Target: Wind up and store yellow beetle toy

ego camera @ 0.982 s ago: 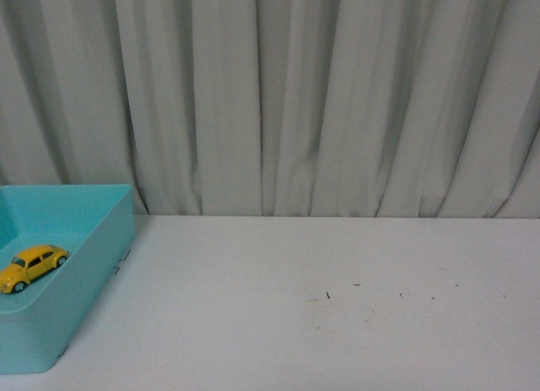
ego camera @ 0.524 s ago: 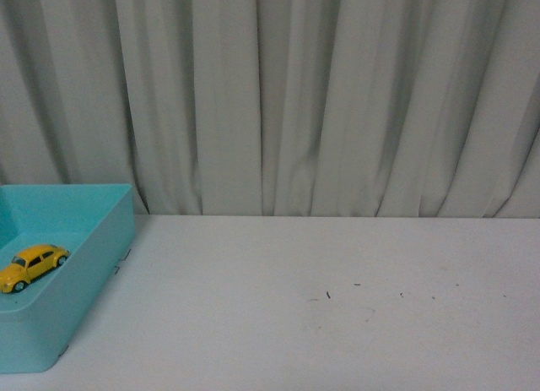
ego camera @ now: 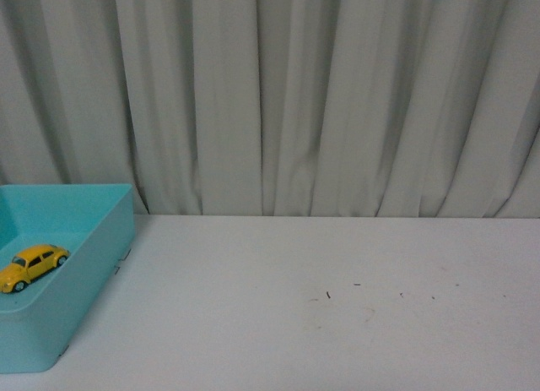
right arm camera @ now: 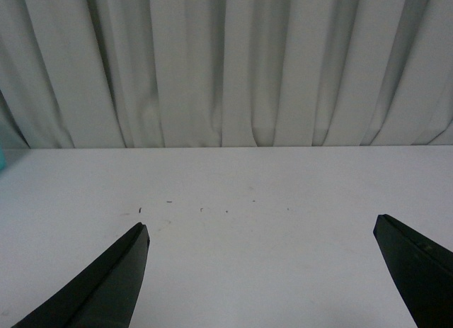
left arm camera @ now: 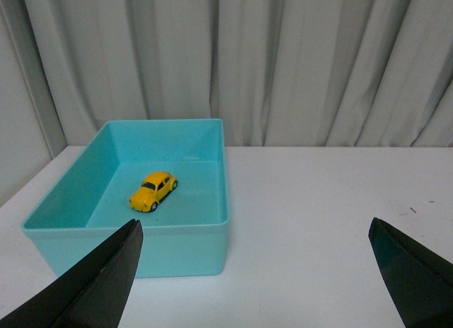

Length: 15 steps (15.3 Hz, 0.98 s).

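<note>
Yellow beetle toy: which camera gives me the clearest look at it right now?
The left wrist view: the yellow beetle toy sits whole on the floor of the teal bin, seen from above between the open left gripper fingers. The front view shows it small at the frame's edge. The right wrist view misses it.

A pale grey pleated curtain [ego camera: 337, 95] hangs across the whole back, meeting a plain white surface [ego camera: 337, 323] marked by a few small dark specks.

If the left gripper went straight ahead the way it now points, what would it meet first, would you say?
Probably the near wall of the teal bin, or the yellow beetle toy inside if it clears the rim. The left gripper is open; depth is unclear.
</note>
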Each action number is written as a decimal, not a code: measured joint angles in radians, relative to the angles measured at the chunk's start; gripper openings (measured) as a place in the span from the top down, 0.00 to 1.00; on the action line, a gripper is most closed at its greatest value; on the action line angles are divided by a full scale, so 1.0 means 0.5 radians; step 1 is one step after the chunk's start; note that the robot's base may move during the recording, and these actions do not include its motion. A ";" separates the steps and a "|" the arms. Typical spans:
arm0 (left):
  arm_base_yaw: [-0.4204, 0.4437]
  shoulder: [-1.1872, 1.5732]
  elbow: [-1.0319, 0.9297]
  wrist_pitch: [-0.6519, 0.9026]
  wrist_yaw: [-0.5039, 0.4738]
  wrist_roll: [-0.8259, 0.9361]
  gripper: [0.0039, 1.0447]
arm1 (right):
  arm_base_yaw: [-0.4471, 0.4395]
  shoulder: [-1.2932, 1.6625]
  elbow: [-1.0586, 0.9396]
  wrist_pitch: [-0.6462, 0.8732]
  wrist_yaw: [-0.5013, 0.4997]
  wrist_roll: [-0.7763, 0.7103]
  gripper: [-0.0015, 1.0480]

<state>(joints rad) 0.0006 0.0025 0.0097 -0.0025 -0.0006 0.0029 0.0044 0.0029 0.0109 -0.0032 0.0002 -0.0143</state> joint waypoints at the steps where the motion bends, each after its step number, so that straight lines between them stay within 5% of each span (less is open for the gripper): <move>1: 0.000 0.000 0.000 0.000 0.000 0.000 0.06 | 0.000 0.000 0.000 0.000 0.000 0.000 0.06; 15: 0.000 0.000 0.000 0.002 -0.002 -0.001 0.06 | 0.000 0.000 0.000 0.004 0.000 -0.001 0.06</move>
<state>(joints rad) 0.0006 0.0025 0.0097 -0.0017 -0.0017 0.0025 0.0044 0.0029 0.0109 -0.0013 0.0002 -0.0147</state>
